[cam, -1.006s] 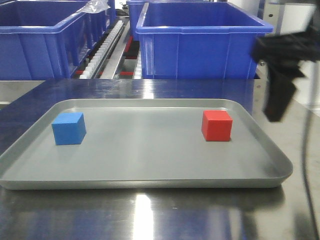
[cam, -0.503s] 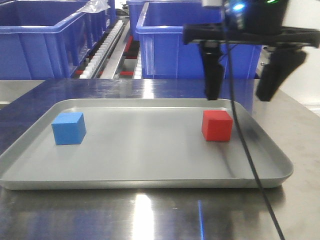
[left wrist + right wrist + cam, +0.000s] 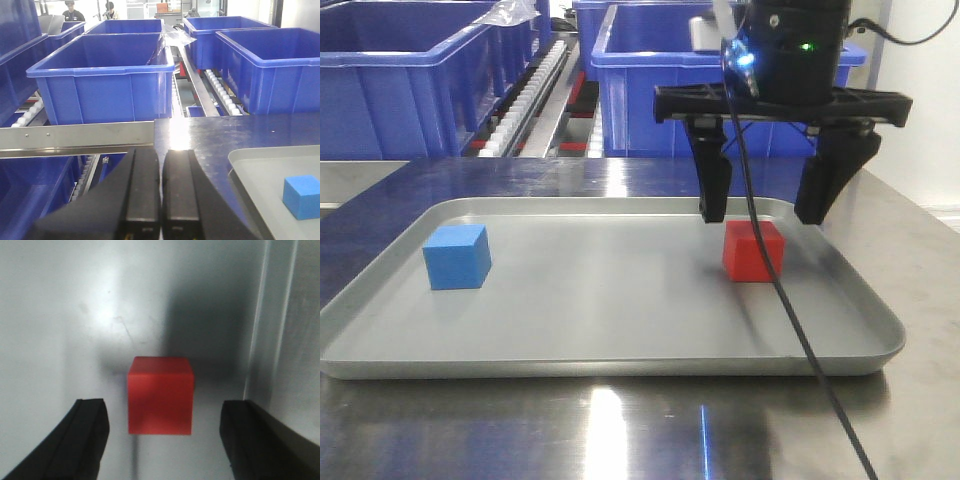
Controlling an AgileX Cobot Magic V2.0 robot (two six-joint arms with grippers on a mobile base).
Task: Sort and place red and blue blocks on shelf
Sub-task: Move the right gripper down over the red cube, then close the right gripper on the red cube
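The red block (image 3: 754,250) sits at the right of the grey tray (image 3: 600,330); the blue block (image 3: 457,256) sits at its left. My right gripper (image 3: 764,213) hangs open just above the red block, one finger on each side, not touching it. In the right wrist view the red block (image 3: 160,395) lies between the wide-open fingers (image 3: 89,435). My left gripper (image 3: 161,172) is shut and empty, left of the tray, pointing at the shelf's steel front rail (image 3: 75,137). The blue block (image 3: 302,196) shows at the right of that view.
Large blue bins (image 3: 715,80) stand on the shelf's white roller tracks (image 3: 525,95) behind the steel tabletop (image 3: 620,430). More bins (image 3: 105,75) fill the left wrist view. A black cable (image 3: 790,320) hangs from the right arm across the tray.
My right gripper has swung in from the right edge, turned to face down, and come lower over the red block with its fingers open. Both blocks have stayed put.
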